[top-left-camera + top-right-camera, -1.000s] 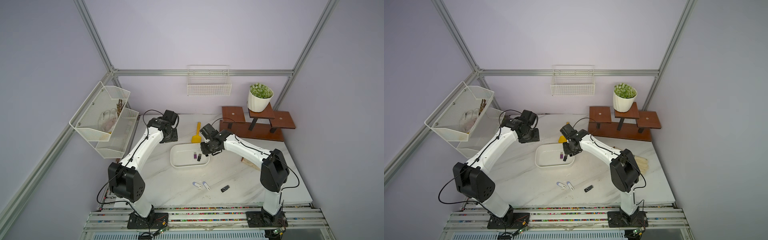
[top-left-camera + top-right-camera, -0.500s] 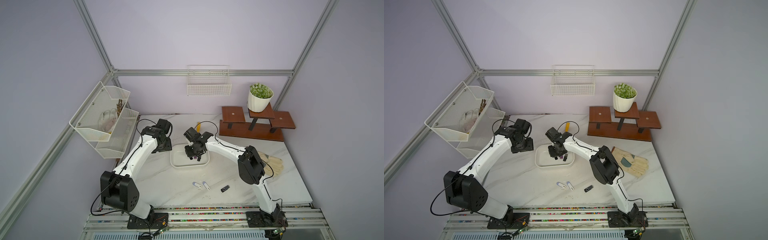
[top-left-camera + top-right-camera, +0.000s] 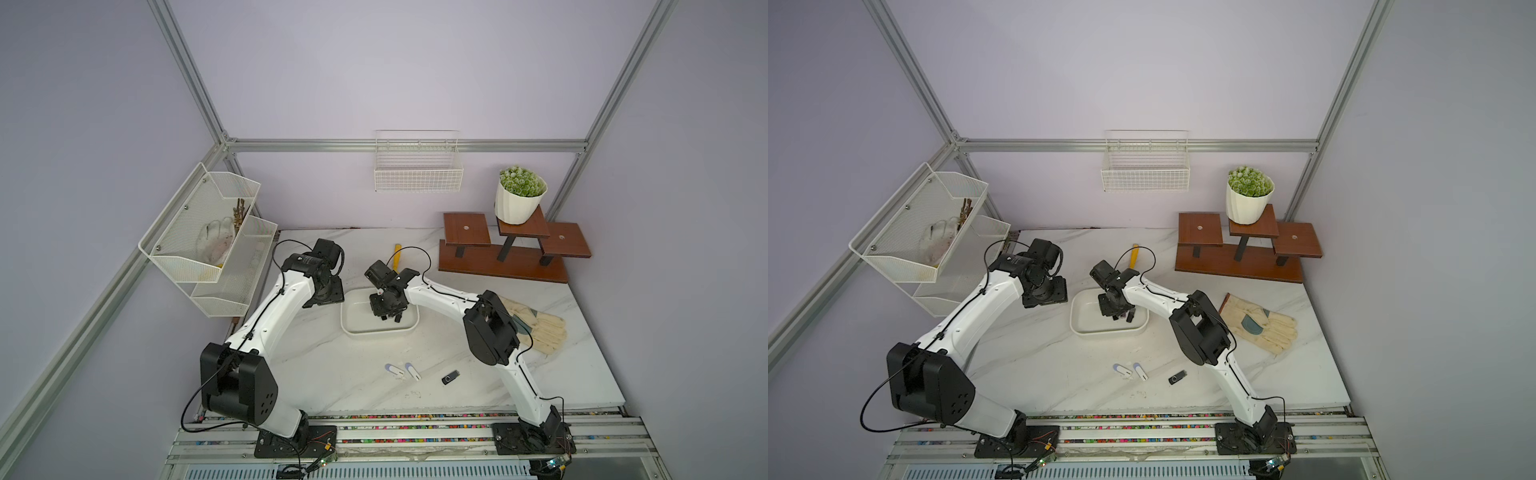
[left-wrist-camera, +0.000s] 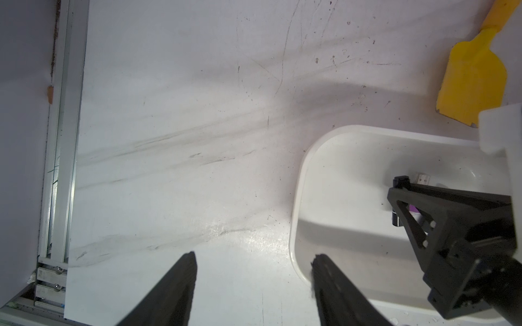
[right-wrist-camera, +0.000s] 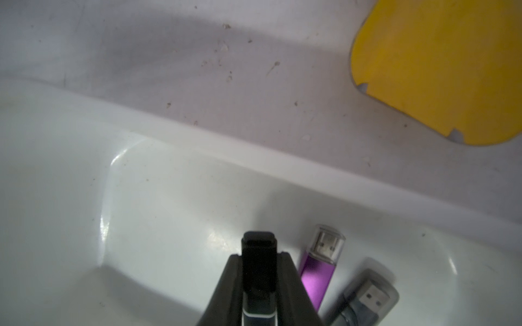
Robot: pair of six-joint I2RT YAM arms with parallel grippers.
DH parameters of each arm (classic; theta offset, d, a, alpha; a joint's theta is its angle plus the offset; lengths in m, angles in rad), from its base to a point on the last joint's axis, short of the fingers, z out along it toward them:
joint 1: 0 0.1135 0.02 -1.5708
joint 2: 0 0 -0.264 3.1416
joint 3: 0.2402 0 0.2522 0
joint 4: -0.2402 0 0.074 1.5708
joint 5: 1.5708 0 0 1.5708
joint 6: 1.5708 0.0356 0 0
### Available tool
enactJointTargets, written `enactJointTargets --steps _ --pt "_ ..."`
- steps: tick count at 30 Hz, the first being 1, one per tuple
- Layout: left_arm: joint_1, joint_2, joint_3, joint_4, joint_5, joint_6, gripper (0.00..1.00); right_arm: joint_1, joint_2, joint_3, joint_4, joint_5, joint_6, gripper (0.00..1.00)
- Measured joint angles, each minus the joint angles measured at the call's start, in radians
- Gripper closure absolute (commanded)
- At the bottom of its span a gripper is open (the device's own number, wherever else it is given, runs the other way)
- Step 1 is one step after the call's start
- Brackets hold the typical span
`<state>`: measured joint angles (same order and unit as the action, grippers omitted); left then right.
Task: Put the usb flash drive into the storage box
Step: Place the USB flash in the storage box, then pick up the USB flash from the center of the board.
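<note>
Over the last second the right gripper [image 3: 388, 316] had been carried from the right-hand edge of the storage box [image 3: 1100, 331] to a spot over its floor. Its jaws were clenched on a black usb flash drive [image 5: 258, 254], which was held end-on inside the box walls beside a purple drive [image 5: 316, 278] and a grey clear-capped drive [image 5: 364, 299] already lying there. The delivery was therefore judged nearly done, with only the release left. Meanwhile the left gripper [image 4: 254, 255] had been drawn back to the box's left rim and its jaws widened; nothing was held between them. Two white drives [image 3: 395, 370] and a black swivel drive [image 3: 450, 377] were left on the tabletop [image 3: 332, 374], well apart from the box, so more trips were judged likely. In both top views the held drive was hidden under the right gripper, and in the right wrist view its lower end was cut off, so it could not be told whether it touched the box floor. The left gripper's nearer finger was well above the rim, not touching it. A yellow scraper [image 5: 440, 70] was seen only in part beyond the box.
</note>
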<state>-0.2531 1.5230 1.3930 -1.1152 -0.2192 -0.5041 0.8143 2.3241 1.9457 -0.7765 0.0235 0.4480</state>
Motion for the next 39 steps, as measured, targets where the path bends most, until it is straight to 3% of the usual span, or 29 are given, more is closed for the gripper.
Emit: enactJointTargets --steps 1,7,11,15,22,26,34,39 --pt "0.0 0.0 0.0 0.0 0.002 0.0 0.31 0.0 0.003 0.0 0.0 0.005 0.0 1.0" --pt "0.002 0.0 0.0 0.001 0.007 0.0 0.31 0.0 0.018 0.007 0.003 0.018 -0.001 0.73" --pt "0.003 0.0 -0.001 0.002 0.007 0.0 0.3 0.0 0.018 0.01 0.005 0.031 -0.005 0.62" --pt "0.003 -0.001 -0.001 0.003 0.007 0.0 0.3 0.0 0.018 0.015 0.006 0.037 -0.008 0.57" --pt "0.003 -0.02 -0.001 0.003 0.008 0.0 0.3 0.0 0.002 0.001 0.01 0.06 -0.014 0.58" --pt "0.003 -0.03 -0.001 0.003 0.008 0.0 0.3 0.0 -0.134 -0.123 0.02 0.087 -0.016 0.58" --pt "0.003 -0.031 -0.001 0.003 0.025 0.0 0.29 0.024 -0.607 -0.383 0.016 0.157 -0.01 0.57" --pt "0.003 -0.056 -0.029 0.01 0.037 0.0 0.29 0.079 -0.757 -0.589 0.0 0.184 0.07 0.54"
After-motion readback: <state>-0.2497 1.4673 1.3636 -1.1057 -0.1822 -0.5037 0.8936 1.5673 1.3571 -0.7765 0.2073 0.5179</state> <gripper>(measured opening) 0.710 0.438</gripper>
